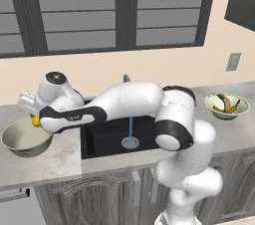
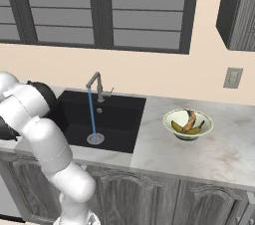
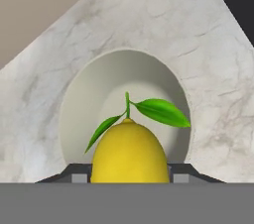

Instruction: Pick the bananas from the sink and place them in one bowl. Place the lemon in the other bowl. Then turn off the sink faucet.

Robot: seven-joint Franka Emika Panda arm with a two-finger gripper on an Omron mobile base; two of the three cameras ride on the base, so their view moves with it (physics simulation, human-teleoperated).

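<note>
My gripper (image 1: 36, 121) is shut on the lemon (image 1: 35, 121), a bright yellow fruit with green leaves. It hangs just over the right rim of the grey-beige other bowl (image 1: 22, 142) on the counter left of the sink (image 1: 107, 142). In the hand view the lemon (image 3: 130, 153) sits between the fingers of the gripper (image 3: 130, 176), above the bowl's cream inside (image 3: 124, 77). Two bananas (image 2: 188, 123) lie in the pale green-rimmed bowl (image 2: 191, 137) right of the sink (image 2: 119, 119); the same bananas (image 1: 226, 104) and bowl (image 1: 226, 116) show at the right. Water (image 2: 91, 114) runs from the sink faucet (image 2: 97, 82).
The arm stretches leftward across the sink from the base. A marble counter (image 2: 199, 159) runs on both sides of the basin, with a wall and window behind. An outlet (image 2: 232, 77) is on the wall at the right, and a dark cabinet (image 2: 239, 10) hangs above it.
</note>
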